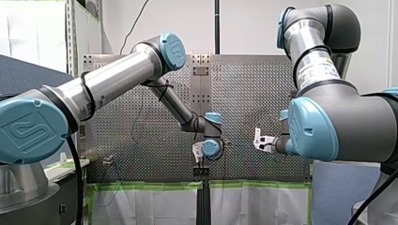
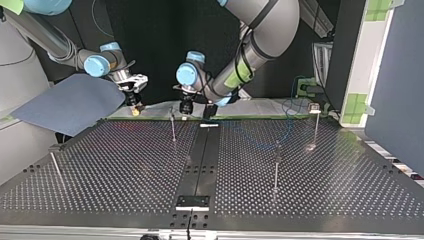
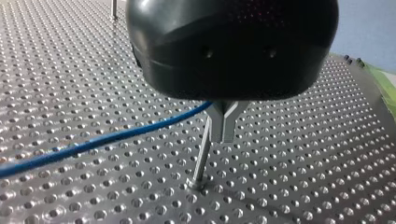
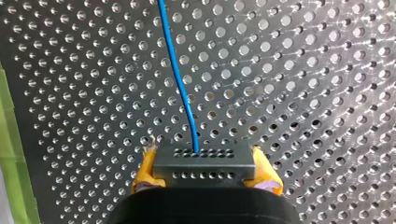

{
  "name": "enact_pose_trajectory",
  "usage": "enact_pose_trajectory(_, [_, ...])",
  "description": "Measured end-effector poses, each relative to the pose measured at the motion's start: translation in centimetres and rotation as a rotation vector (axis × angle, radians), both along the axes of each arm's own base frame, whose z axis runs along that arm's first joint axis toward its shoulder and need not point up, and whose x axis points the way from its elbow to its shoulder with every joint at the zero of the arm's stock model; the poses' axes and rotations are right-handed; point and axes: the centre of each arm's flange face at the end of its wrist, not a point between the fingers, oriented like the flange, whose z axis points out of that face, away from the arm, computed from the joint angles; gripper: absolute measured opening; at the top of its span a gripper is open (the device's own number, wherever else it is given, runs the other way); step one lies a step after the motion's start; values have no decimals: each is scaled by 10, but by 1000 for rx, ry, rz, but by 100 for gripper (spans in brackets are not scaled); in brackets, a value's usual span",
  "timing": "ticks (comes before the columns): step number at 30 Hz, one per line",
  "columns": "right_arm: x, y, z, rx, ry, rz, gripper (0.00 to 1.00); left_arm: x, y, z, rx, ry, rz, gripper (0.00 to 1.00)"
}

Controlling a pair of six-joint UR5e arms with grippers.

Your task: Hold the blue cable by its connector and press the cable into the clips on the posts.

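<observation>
R gripper [image 4: 203,161] is clenched on the dark grey perforated connector block [image 4: 204,168], with yellow pads [image 4: 145,170] on either side. The thin blue cable [image 4: 180,79] runs straight out ahead of it, over the perforated metal table [image 4: 303,70]. L gripper [image 3: 224,126]: its metal fingers look pinched together on the cable, just beside the top of a slim steel post [image 3: 201,158] (can't make out the clip itself). Progress, as I judge it: connector hold is done and the cable is at one post, but it isn't visibly seated in any clip. Pressing in here & at the other posts [image 2: 276,167] is left.
</observation>
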Motion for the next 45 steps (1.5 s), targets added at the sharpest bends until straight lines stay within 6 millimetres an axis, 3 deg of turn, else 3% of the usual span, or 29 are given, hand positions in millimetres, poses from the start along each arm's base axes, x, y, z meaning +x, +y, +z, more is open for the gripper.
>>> enact_pose_trajectory(10, [-1, -5, 2, -12, -2, -7, 0, 17, 2, 8, -20, -13, -5, 3])
enact_pose_trajectory(19, [-2, -9, 4, -19, -3, -10, 0, 29, 0, -13, -2, 23, -23, 3])
enact_pose_trajectory(31, [-6, -23, 11, -42, -6, -35, 0, 70, 4, 16, -36, -14, -5, 3])
enact_pose_trajectory(36, [-7, -27, 13, -48, -6, -38, 0, 76, 8, 20, -35, -13, 0, 10])
enact_pose_trajectory(41, [-9, -29, 14, -50, -6, -43, 0, 78, 9, 20, -31, -13, 2, 10])
enact_pose_trajectory(42, [-10, -30, 15, -50, -6, -44, 0, 78, 9, 20, -31, -13, 2, 43])
enact_pose_trajectory(43, [-10, -30, 15, -50, -6, -44, 0, 78, 9, 20, -31, -13, 1, 43])
enact_pose_trajectory(45, [-10, -30, 15, -49, -6, -45, 0, 78, 10, 20, -22, -12, -1, 64])
